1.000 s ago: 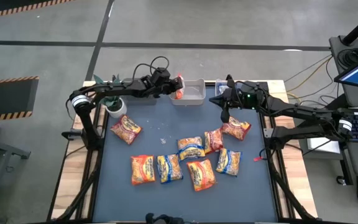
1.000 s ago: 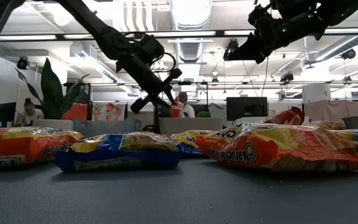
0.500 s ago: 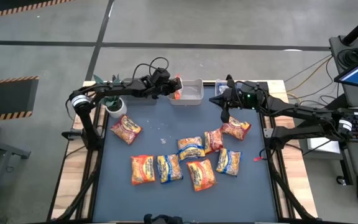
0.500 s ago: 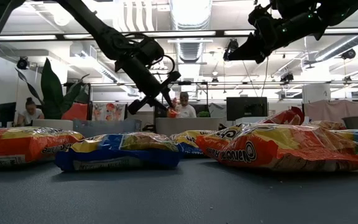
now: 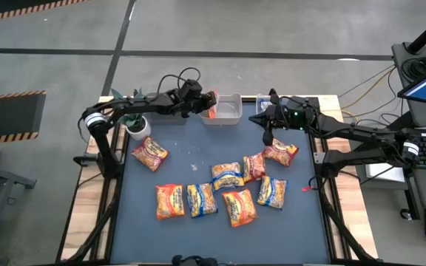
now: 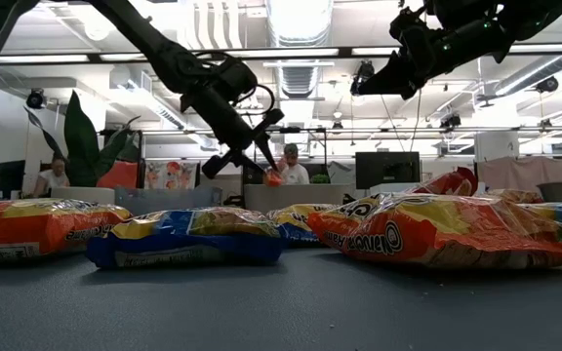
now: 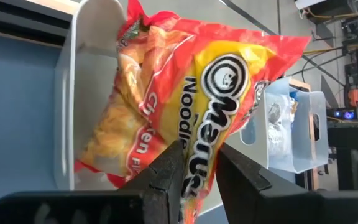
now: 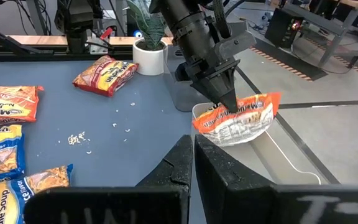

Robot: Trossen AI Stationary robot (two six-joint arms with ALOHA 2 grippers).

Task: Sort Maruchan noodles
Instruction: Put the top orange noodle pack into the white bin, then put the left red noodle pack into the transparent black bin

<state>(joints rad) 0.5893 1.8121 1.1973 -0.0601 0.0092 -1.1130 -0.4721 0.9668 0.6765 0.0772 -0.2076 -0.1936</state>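
Dark blue-grey tabletop [image 5: 198, 155] with eight Maruchan noodles packets [image 5: 228, 177] lying flat, one [image 5: 151, 154] apart near the left edge. Along the far edge stand clear bins [image 5: 231, 118] and a white potted plant [image 5: 137, 127].

The crinkly orange-and-yellow plastic noodle packet [image 7: 185, 106] in the left wrist view bears a black round smiling-face logo with "Maruchan" beside it, partly hidden, then "Noodle" and, in white letters, "Chicken", also cut off. In the low view, the orange plastic packet nearest the camera [image 6: 437, 234] shows upside-down white lettering, seemingly the same brand name. In the right wrist view, the blue-and-yellow plastic packet [image 8: 2, 202] reads "Soup".
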